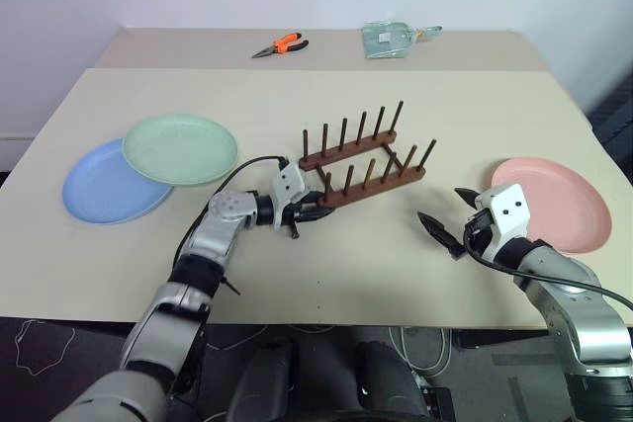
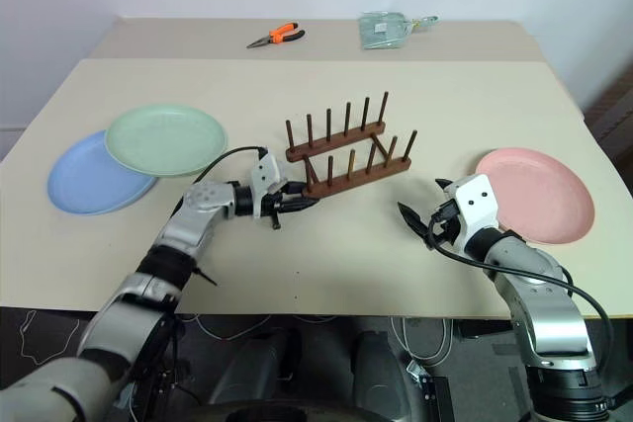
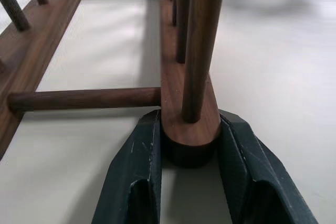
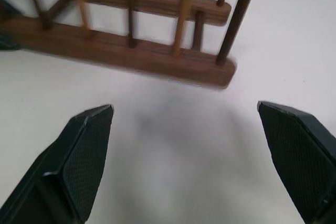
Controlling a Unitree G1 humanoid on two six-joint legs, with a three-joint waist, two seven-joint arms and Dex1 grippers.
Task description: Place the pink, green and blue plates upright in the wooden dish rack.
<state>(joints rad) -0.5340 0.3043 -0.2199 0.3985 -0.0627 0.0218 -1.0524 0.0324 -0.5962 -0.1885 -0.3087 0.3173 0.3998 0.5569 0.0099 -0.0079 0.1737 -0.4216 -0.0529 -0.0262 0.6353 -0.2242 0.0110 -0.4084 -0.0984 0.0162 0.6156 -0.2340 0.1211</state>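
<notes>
- The small dark brown wooden dish rack [image 1: 364, 166] with two rows of thin upright pegs stands near the middle of the beige table [image 1: 316, 274], and no plate is in it.
- The left claw [image 1: 318, 211] is clenched on the end of the rack's near rail, at about 8 o'clock from the rack's centre; in the left wrist view its two black fingers [image 3: 134, 177] press on both sides of the rounded rail end, just under the first peg.
- The right claw [image 1: 445, 214] is released, with its fingers spread wide, and it hovers over bare table at about 4 o'clock from the rack, near the rack's other end but apart from it.
- The round pink plate [image 1: 554, 203] lies flat on the table at 3 o'clock from the rack, just beside the right claw.
- The round pale green plate [image 1: 180, 148] lies flat at 9 o'clock from the rack, and its edge rests over the round blue plate [image 1: 107, 188], which is farther out toward 9 o'clock.
- At 12 o'clock, on the far part of the table, lie pliers with orange handles [image 1: 280, 45] and a translucent greenish dustpan [image 1: 391, 39].
</notes>
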